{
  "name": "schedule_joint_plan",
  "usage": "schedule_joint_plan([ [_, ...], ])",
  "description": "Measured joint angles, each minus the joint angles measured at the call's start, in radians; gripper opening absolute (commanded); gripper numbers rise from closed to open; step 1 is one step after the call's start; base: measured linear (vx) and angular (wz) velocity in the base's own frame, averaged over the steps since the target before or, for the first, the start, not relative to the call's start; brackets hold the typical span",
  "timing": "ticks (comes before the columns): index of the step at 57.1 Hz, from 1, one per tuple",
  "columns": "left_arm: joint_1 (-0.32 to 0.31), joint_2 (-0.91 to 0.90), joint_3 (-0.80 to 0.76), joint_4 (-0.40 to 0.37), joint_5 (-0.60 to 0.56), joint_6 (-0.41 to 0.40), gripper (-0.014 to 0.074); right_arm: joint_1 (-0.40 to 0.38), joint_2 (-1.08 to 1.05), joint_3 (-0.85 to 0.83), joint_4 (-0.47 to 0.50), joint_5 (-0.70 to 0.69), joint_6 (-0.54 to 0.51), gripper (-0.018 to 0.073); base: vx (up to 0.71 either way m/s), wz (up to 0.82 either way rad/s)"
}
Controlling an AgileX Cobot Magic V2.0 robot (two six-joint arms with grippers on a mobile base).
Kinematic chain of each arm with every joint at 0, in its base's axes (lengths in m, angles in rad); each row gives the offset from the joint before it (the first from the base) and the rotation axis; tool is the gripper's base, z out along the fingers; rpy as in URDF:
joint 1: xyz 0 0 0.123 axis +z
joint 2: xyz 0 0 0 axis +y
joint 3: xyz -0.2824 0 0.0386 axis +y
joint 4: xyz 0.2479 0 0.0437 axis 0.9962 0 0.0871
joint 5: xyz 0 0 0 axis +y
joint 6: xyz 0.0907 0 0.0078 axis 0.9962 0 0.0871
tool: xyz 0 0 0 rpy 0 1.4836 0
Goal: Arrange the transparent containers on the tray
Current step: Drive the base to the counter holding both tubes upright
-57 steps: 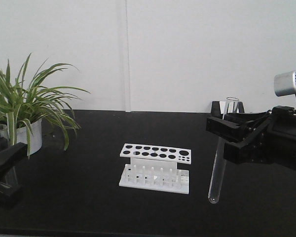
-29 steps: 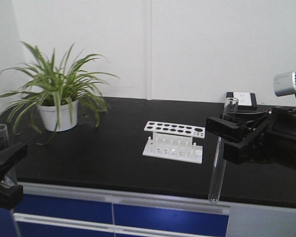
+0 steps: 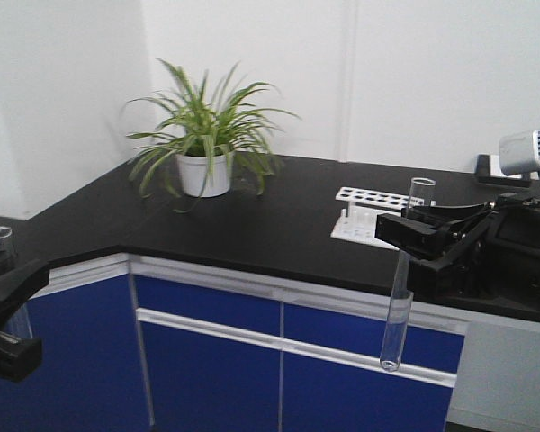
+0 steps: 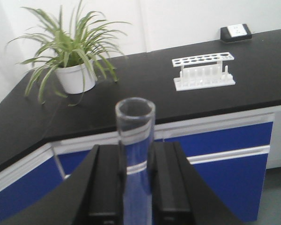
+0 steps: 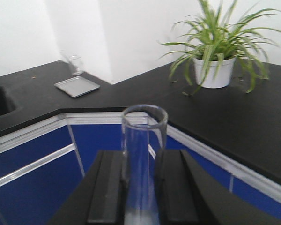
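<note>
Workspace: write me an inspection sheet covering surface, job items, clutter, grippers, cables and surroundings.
Surface: black L-shaped countertop over blue cabinets.
Job's things: left test tube and right test tube, each held upright, clear of the counter. The only tray in view is a grey tray on the far counter wing.
Clutter: white tube rack, no tubes seen in it; potted plant; clear beaker by the grey tray.
Grippers: left gripper and right gripper, each shut on its tube.
Cables: nothing seen clearly.
Surroundings: white walls; wall socket.
</note>
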Motion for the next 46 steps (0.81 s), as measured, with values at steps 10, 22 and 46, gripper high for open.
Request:
schedule_joint_plan([
  [10,0.000,0.000,0.000,0.000,0.000,0.000,-0.0001,0.000,0.000,0.000,0.000,0.000,0.000,-0.0011,-0.35,0.36],
  [22,0.000,0.000,0.000,0.000,0.000,0.000,-0.0001,0.000,0.000,0.000,0.000,0.000,0.000,-0.0011,-0.32,0.38],
  [46,0.000,0.000,0.000,0.000,0.000,0.000,-0.0001,0.000,0.000,0.000,0.000,0.000,0.000,-0.0011,-0.27,0.46],
])
